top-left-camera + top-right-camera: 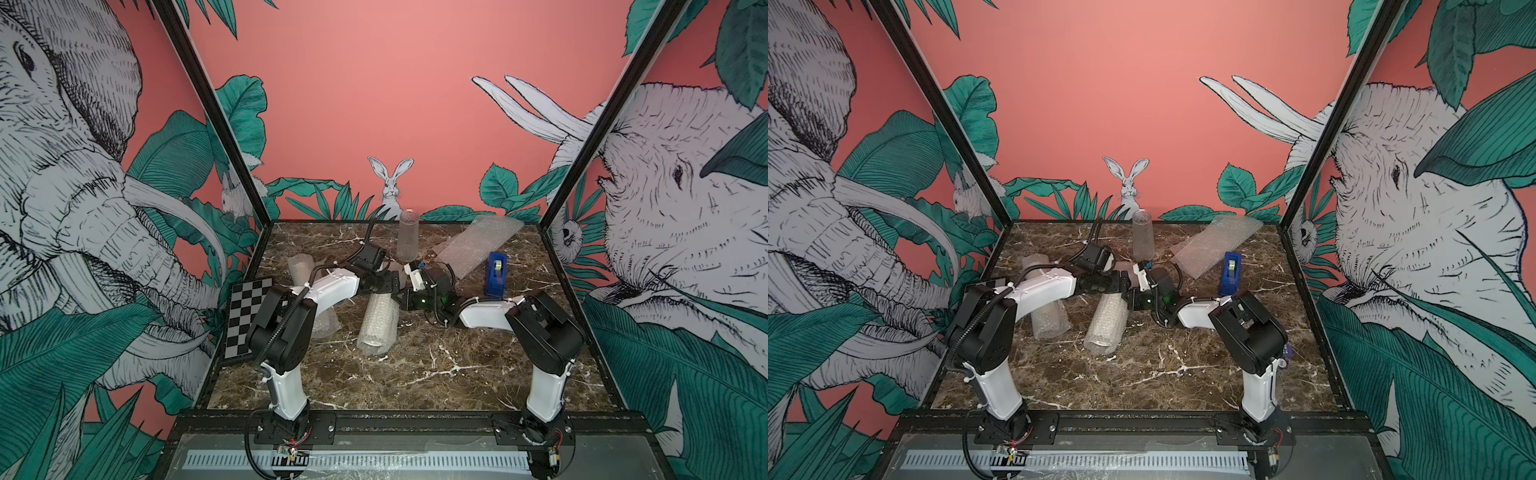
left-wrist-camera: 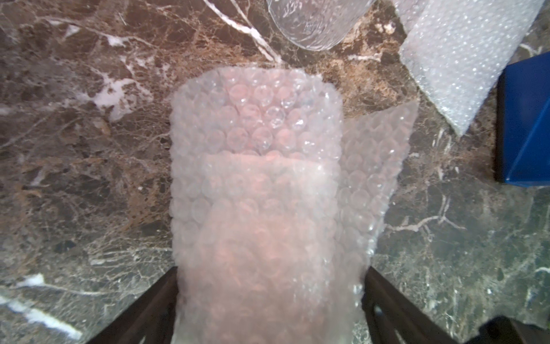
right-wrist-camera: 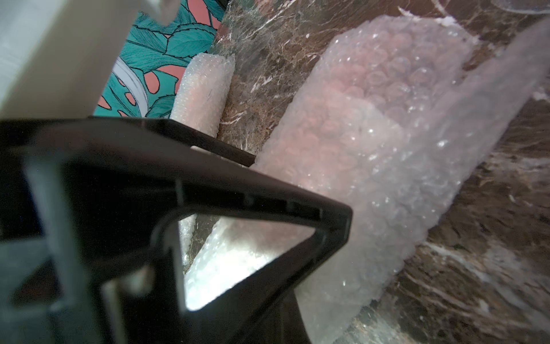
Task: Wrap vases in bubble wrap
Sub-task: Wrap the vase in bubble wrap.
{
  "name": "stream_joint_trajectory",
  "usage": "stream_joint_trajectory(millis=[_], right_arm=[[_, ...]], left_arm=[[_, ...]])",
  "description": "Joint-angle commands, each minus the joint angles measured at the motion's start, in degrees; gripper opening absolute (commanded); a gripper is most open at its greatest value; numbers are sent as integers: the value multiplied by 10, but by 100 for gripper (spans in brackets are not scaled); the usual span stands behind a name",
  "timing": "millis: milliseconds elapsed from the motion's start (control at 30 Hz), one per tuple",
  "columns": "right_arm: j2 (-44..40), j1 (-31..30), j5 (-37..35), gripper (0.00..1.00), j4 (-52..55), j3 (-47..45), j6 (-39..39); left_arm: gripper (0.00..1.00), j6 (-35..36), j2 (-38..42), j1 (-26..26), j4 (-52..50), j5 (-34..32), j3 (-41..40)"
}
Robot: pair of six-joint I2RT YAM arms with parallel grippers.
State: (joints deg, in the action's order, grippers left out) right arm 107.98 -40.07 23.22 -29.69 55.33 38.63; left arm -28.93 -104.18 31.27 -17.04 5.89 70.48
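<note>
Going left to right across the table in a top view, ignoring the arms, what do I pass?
checkerboard → wrapped bundle under the left arm → centre wrapped bundle → glass vase → blue tape dispenser. The flat bubble wrap sheet spans the dispenser's position, so it is left unranked.

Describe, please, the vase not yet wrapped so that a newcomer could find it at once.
Start at the brown marble table and go to its far edge, just below the painted rabbit. There stands the clear glass vase. Unlike the wrapped bundle mid-table and the second wrapped bundle to its left, which both lie down, it is upright, bare and see-through.
</note>
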Motion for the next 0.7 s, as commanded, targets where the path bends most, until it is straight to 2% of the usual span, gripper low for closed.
stream_joint_trajectory(millis=[0,133,400,667], right_arm=[[8,-13,9,0,-100,6,-7],[10,-15,6,0,-98,8,-9],[-8,-15,-8,7,-71,0,-12],[-60,-14,-28,24,-33,-25,-17]], left_arm=[[90,11,-16,14,-45,24,6],[86,10,-16,15,-49,11,5],[75,14,-17,14,-56,-17,3],[69,12,-16,11,-57,-26,-1]])
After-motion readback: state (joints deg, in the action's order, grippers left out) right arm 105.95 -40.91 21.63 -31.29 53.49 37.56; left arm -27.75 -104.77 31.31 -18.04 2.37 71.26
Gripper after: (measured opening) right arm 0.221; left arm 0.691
